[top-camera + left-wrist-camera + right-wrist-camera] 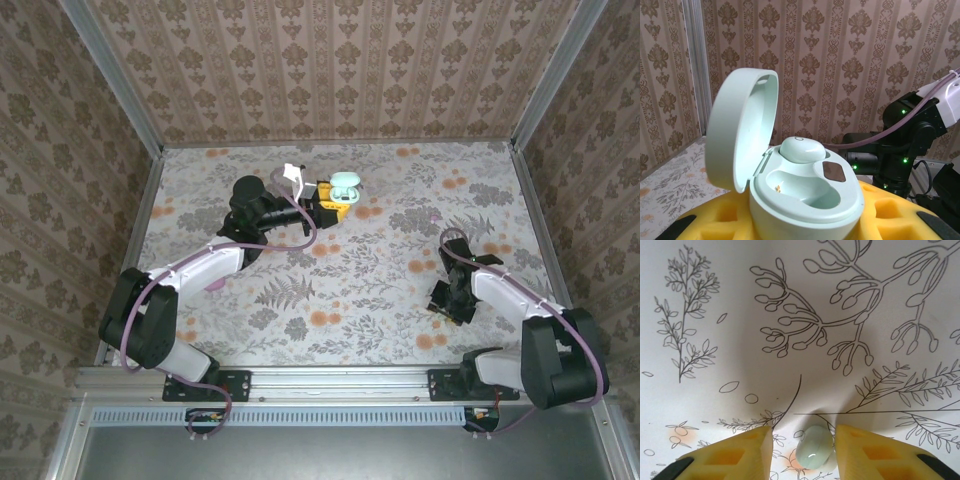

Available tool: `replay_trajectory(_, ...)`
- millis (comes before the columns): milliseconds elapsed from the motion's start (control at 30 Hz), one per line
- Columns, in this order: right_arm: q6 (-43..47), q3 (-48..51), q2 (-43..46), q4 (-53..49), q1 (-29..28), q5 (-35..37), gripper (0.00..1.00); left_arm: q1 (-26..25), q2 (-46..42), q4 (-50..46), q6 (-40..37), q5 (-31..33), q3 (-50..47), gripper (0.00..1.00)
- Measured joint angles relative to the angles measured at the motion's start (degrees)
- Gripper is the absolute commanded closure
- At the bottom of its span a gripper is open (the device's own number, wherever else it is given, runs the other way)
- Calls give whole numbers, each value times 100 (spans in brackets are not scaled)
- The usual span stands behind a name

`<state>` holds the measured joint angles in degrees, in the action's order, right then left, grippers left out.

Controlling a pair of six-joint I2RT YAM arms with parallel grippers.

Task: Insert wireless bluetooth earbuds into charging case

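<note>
Straddling a loose earbud [814, 449] with the right claw [804, 441]: yellow fingers [740, 452] apart, one on each side, with a sliver of flowered counter [790, 300] showing between finger and bud. Nothing pinched yet. Lying directly under the claw, rounded and glossy, so probably apt to squirt sideways unless squeezed squarely across its middle. Aimed almost straight down from the wrist, with the forearm folded back toward its base at the near edge. Looks well suited to a pinch from above.

Farther off, ahead and to the left of that claw: the left claw [328, 200], closed tight on the lower shell of the charging case [805, 205]. Held upright with the lid [740, 125] swung open and back, presumably to face the sockets upward and brace the case against a push from above. Lifted well clear of the counter. Just above the clamping fingers, a seated earbud [800, 149] in the far socket, and an empty socket [797, 185] nearer, ready for the loose one. Reached out long and level, wrist turned toward the other arm.

Roughly halfway, by the look of it: one bud home, one to lift and carry across.
</note>
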<state>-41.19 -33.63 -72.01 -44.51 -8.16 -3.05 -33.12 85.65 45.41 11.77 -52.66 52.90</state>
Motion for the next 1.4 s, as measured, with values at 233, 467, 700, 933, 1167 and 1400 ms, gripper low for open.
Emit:
replay_trajectory(233,7,-24,-146,-17,-17,133,69,28,0,0,0,2,0,70)
replay_trajectory(467,4,-57,-151,-57,-96,138,78,28,0,-2,0,0,0,70)
replay_trajectory(700,7,-254,214,-146,-149,103,79,28,0,0,0,2,0,70)
replay_trajectory(933,-125,-748,1416,70,-166,-573,80,28,28,33,9,4,0,70)
replay_trajectory(1167,-702,-1482,1858,1123,-457,-1508,80,26,240,120,68,20,0,69)
replay_trajectory(1400,-861,-2879,1270,1982,-1207,-1910,79,0,374,129,68,22,0,69)
